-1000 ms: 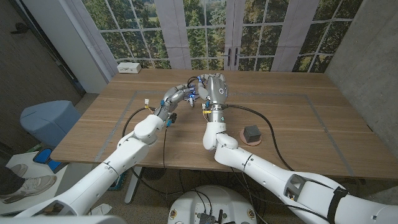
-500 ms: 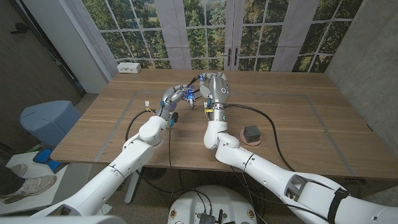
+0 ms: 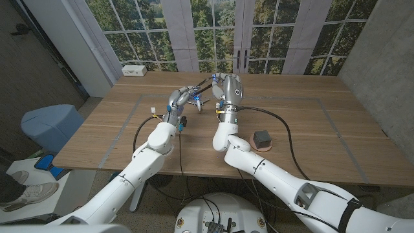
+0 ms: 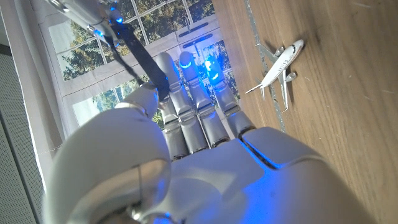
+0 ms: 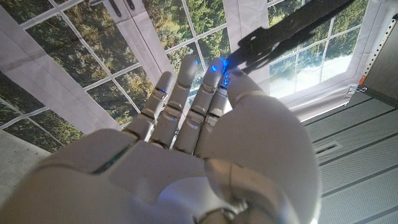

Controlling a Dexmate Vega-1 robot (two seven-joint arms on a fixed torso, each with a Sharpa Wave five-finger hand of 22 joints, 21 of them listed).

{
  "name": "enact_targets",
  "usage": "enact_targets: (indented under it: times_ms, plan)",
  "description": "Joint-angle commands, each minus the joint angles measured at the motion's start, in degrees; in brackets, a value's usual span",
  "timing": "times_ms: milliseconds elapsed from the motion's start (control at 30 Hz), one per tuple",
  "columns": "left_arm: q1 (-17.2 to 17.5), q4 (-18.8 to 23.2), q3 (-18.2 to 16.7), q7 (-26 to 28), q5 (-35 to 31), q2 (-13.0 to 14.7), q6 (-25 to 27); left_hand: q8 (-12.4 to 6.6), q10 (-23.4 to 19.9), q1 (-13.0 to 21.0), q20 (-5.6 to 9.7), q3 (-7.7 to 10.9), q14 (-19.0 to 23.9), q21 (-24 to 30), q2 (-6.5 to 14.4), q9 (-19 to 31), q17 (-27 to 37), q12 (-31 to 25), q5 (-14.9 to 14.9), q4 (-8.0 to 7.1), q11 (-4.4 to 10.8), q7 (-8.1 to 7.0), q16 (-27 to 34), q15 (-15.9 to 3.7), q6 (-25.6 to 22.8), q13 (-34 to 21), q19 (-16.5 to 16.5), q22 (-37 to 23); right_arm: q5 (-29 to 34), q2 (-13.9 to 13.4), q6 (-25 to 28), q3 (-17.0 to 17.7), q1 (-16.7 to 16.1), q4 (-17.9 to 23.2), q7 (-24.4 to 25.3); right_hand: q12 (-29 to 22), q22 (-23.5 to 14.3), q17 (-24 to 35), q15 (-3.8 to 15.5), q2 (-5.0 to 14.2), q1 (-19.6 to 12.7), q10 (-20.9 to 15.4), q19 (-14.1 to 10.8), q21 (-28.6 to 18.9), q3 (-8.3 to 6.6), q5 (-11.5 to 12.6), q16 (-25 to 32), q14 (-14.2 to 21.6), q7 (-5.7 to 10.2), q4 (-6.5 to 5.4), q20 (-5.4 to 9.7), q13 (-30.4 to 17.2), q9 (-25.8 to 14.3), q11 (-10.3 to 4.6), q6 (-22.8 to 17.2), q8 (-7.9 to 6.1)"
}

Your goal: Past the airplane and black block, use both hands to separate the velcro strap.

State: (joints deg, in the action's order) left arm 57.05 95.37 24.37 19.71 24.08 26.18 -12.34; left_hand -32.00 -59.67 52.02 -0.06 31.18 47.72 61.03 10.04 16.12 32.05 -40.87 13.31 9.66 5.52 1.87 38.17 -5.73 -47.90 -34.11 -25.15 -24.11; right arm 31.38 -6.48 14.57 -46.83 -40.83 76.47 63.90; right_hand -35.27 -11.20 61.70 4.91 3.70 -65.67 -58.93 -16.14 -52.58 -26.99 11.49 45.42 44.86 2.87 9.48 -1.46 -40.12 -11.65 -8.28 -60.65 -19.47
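Near item, bystander: black block [image 3: 261, 138] on its pinkish disc, right of my forearms, well apart from the work. Mid item: airplane [image 3: 200, 102] on the table under my raised hands, not to be knocked. Far item: velcro strap [image 3: 206, 83], pinched taut between my left hand [image 3: 182, 99] and right hand [image 3: 229, 90]; best peeled by drawing steadily apart with firm pinches.

both arms wear glossy white rounded shells with black bands near the joints. the left hand [image 4: 205, 155] and right hand [image 5: 193, 143] have silver-grey segmented fingers lit by blue lights.
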Motion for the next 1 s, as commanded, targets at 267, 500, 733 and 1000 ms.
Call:
enact_targets:
  times_ms: [267,500,733,1000]
  plan:
    - [0.37,-1.55,-0.25,1.22,-1.56,-2.00,-3.73,-7.42,0.49,0.45,0.22,-0.07,-0.26,2.94,0.44,10.80,1.93,-2.34,0.87,-0.26,0.67,0.22,0.16,-3.95,1.05,-3.44,1.47,-1.32,2.09,4.68,-3.26,8.76,-2.43,-2.01,0.10,-0.12,-0.18,0.82,6.89,0.29,0.86,0.44,-0.18,-0.71,-0.84,0.64,0.48,1.11,-0.28,-0.14,-0.76,-0.70,-0.25,0.05,0.22,0.52]
    - [0.18,-2.00,-0.32,0.62,-1.32,-2.18,-4.23,-8.49,1.04,0.33,0.34,0.14,-0.20,4.46,0.33,12.41,2.55,-3.40,1.18,-0.29,0.73,0.02,-0.08,-3.96,1.63,-5.02,2.08,-1.87,1.89,4.48,-2.77,8.63,-2.22,-2.02,0.10,-0.21,-0.18,1.11,6.93,0.21,1.03,0.29,-0.10,-0.87,-1.03,0.80,0.37,1.10,-0.31,-0.10,-0.75,-0.94,-0.30,0.13,0.02,0.54]
    - [0.13,-2.44,-0.41,0.34,-1.38,-2.30,-4.86,-9.65,1.46,0.05,0.46,0.41,-0.39,6.03,0.19,13.96,2.97,-3.91,1.48,-0.34,0.92,0.08,-0.62,-4.01,1.95,-5.67,2.78,-2.38,1.83,4.30,-2.93,8.39,-1.82,-2.44,0.10,-0.08,-0.17,1.46,6.99,0.14,1.15,0.26,-0.09,-1.11,-1.38,1.00,0.20,1.21,-0.26,0.00,-0.75,-0.96,-0.35,0.26,-0.32,0.52]
    - [-0.58,-4.58,0.25,-1.75,-4.06,-1.20,-8.23,1.64,20.40,-14.01,-1.70,-2.47,-13.53,6.39,-8.78,6.56,-6.18,10.80,-0.24,-1.32,-2.64,2.21,-14.73,-0.66,18.52,4.60,14.05,1.55,1.89,3.98,-2.83,8.13,-1.44,-2.87,0.10,0.12,-0.16,1.91,7.03,0.04,1.37,0.29,-0.01,-1.37,-1.70,1.14,-0.02,1.11,-0.17,0.03,-0.68,-0.96,-0.41,0.21,-0.37,0.63]
